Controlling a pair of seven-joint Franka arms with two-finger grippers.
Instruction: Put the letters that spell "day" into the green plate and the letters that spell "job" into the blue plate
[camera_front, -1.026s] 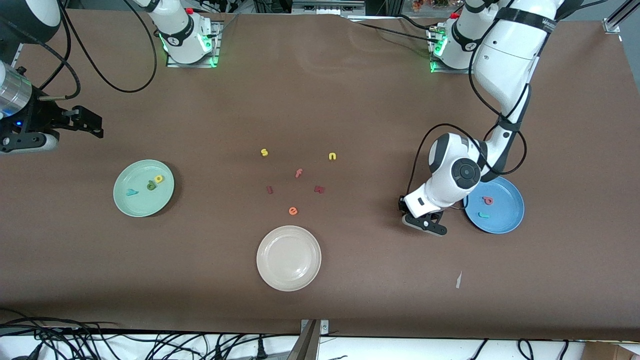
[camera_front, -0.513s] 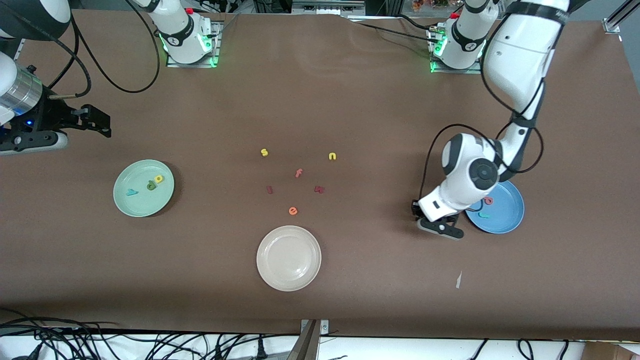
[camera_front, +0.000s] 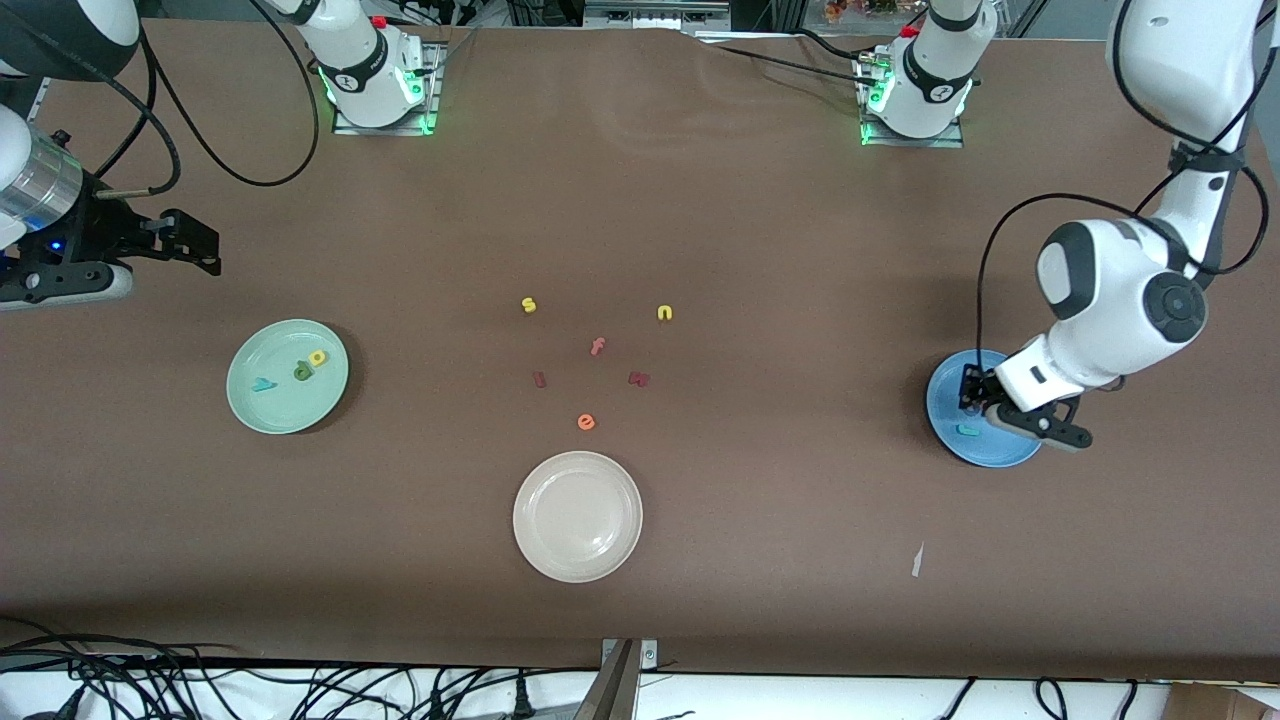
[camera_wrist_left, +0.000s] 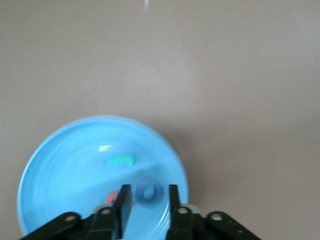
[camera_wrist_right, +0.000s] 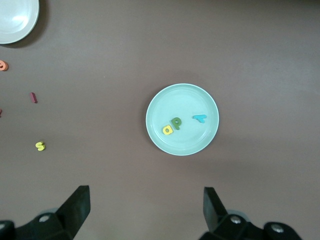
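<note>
The blue plate (camera_front: 985, 455) lies at the left arm's end of the table. My left gripper (camera_front: 975, 402) hangs over it. In the left wrist view the left gripper (camera_wrist_left: 149, 189) stands slightly open, and the blue ring-shaped o (camera_wrist_left: 149, 192) sits between its fingers with a small gap on each side. The teal j (camera_wrist_left: 122, 160) lies in the blue plate (camera_wrist_left: 60, 150), and the pink b (camera_wrist_left: 111, 198) peeks out beside one finger. The green plate (camera_front: 270, 410) holds the olive d (camera_front: 303, 372), yellow a (camera_front: 318, 357) and teal y (camera_front: 263, 385). My right gripper (camera_front: 200, 250) waits open, high above the table near the green plate (camera_wrist_right: 175, 145).
A cream-white plate (camera_front: 530, 490) lies nearest the front camera. Loose letters lie mid-table: yellow s (camera_front: 529, 305), yellow n (camera_front: 665, 313), pink f (camera_front: 597, 347), orange e (camera_front: 586, 422) and two dark red letters (camera_front: 540, 379). A paper scrap (camera_front: 917, 560) lies near the front edge.
My left arm swung from beside the blue plate to over it, and its fingers parted around the o. The right gripper shifted slightly and then held still.
</note>
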